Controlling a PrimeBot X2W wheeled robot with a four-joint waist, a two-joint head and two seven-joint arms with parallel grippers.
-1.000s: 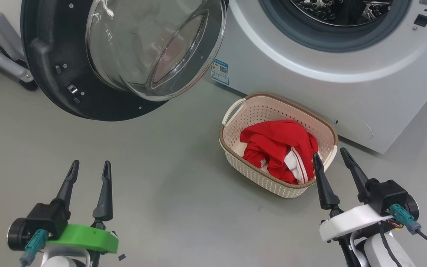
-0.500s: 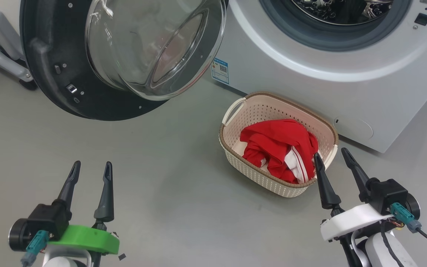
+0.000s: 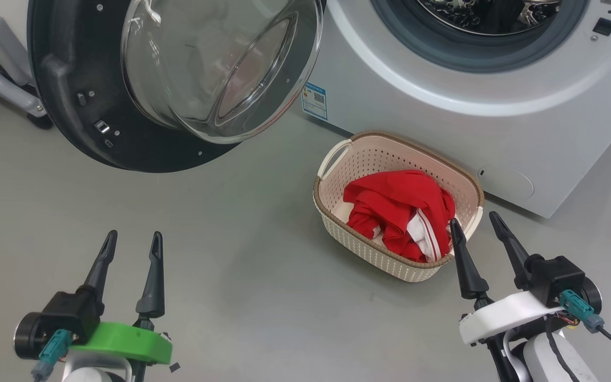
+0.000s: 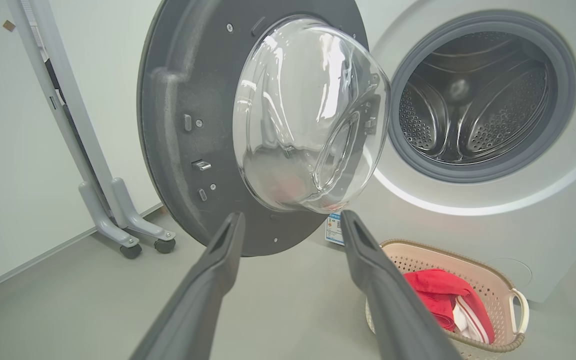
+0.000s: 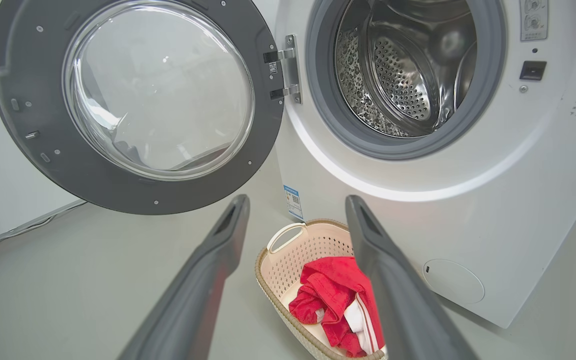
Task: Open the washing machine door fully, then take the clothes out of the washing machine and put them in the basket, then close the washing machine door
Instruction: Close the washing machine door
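Almost nothing had moved over the last second: both claws had sunk only a shade lower in the head view, and the door, basket and garments lay as before. The left claw [image 3: 133, 233] hung wide and empty over the bare floor [image 3: 242, 249], below the washing machine door [image 3: 72, 127]. The right claw [image 3: 473, 218] was also wide and empty, its nearer fingertip just beside the rim of the basket [image 3: 369, 254]. The clothes [image 3: 395, 204] lay heaped inside the basket, which stood on the floor against the front of the washing machine [image 3: 443, 127]. The drum [image 5: 393, 75] looked empty in the right wrist view, so the unloading seemed finished and shutting the door appeared to be what remained. The door stood swung far out on its hinge [image 5: 288, 67]. It would probably handle as a rigid, fairly heavy disc that turns freely until the latch [image 3: 102, 126] meets the body, where a firmer push would be needed. Its glass bowl was smooth, curved and breakable, a poor place for thin fingers. The black ring looked sturdier, and its outer edge on the latch side, farthest from the hinge, would give the most leverage. The left claw stood nearer that edge and could push there with the sides of its fingers instead of pinching.
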